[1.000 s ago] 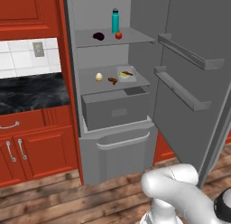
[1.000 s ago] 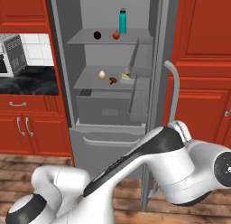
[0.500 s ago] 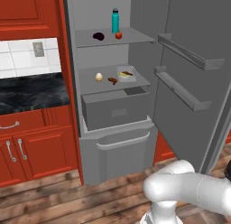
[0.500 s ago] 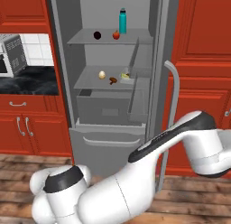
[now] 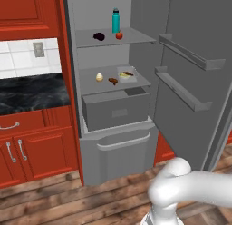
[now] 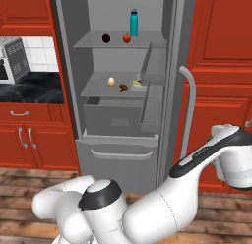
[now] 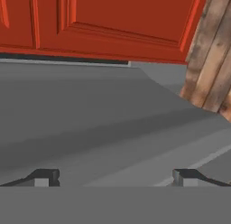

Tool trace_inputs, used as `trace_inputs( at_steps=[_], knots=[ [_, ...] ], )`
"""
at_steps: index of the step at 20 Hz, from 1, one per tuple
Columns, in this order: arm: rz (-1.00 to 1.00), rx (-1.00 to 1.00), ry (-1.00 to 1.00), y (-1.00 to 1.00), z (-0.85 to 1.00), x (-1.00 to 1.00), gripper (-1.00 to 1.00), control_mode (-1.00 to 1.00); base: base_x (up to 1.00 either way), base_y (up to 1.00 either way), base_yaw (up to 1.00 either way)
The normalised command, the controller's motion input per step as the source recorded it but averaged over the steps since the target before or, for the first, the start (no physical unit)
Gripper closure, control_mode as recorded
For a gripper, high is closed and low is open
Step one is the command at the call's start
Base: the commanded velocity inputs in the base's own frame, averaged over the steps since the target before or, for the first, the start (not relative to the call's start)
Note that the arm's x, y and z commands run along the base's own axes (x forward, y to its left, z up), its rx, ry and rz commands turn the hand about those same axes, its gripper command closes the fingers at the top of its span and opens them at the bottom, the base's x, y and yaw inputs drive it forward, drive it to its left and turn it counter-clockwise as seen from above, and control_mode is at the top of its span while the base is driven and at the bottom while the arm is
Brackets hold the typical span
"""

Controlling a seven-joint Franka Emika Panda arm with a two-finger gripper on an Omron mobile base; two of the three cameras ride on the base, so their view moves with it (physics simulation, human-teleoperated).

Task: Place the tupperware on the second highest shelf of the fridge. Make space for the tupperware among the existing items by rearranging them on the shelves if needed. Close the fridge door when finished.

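Fingers: spread wide, empty, close against the grey door face. Tupperware: on the lower shelf, right side, beside brown piece and egg. Fridge: door open; bottle, red fruit, purple lump on upper shelf.

The upper shelf carries a teal bottle standing upright at the back, a red fruit just in front of it, and a dark purple lump to its left. The lower shelf carries a cream egg, a small brown piece, and the white tray near its right edge.
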Motion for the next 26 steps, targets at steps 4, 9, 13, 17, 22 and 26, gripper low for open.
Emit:
trace_inputs(
  at_steps=[4,9,13,17,22,26],
  knots=[
    [0.03,0.05,0.0,0.07,-0.46,0.37,-1.0,-1.0,0.0,0.0,0.0],
    [0.0,0.05,0.0,0.33,-0.44,0.32,-1.0,-1.0,0.0,0.0,0.0],
    [0.03,0.07,0.0,0.52,-0.26,0.29,-1.0,-1.0,0.0,0.0,0.0],
    [0.09,0.07,0.0,0.72,-0.11,0.09,-1.0,-1.0,0.0,0.0,0.0],
    [0.16,0.07,0.0,0.82,-0.1,0.0,-1.0,-1.0,0.0,0.0,0.0],
    [0.23,0.17,0.0,0.74,0.0,-0.08,-1.0,-1.0,0.0,0.0,0.0]
  ],
)
